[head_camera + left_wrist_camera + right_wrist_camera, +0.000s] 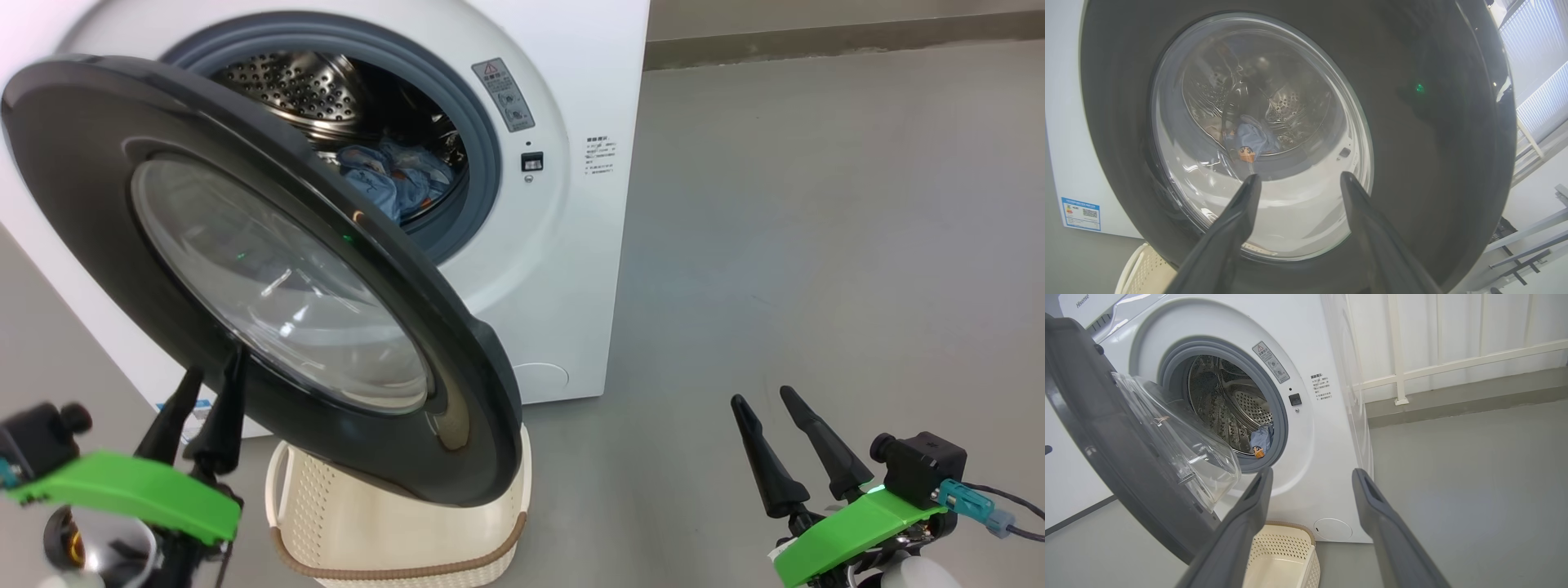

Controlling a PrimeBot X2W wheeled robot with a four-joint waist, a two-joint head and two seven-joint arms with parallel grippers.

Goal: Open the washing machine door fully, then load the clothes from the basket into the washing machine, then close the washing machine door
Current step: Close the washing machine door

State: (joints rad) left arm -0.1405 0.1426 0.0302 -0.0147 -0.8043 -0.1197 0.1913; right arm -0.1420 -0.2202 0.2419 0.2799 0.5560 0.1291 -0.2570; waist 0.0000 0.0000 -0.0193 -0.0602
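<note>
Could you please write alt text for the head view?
A white washing machine stands with its black-rimmed door partly open, blue clothes in the drum and a cream basket under the door. The left gripper and right gripper hover open.

The left gripper (214, 366) points forward, its 2 fingers spread; the right gripper (763, 398) likewise, fingers parted, empty.

hidden: basket (326, 506) top behind washing machine door (269, 269); clothes (392, 180) partly | unreadable: warning sticker (506, 94) print
</note>
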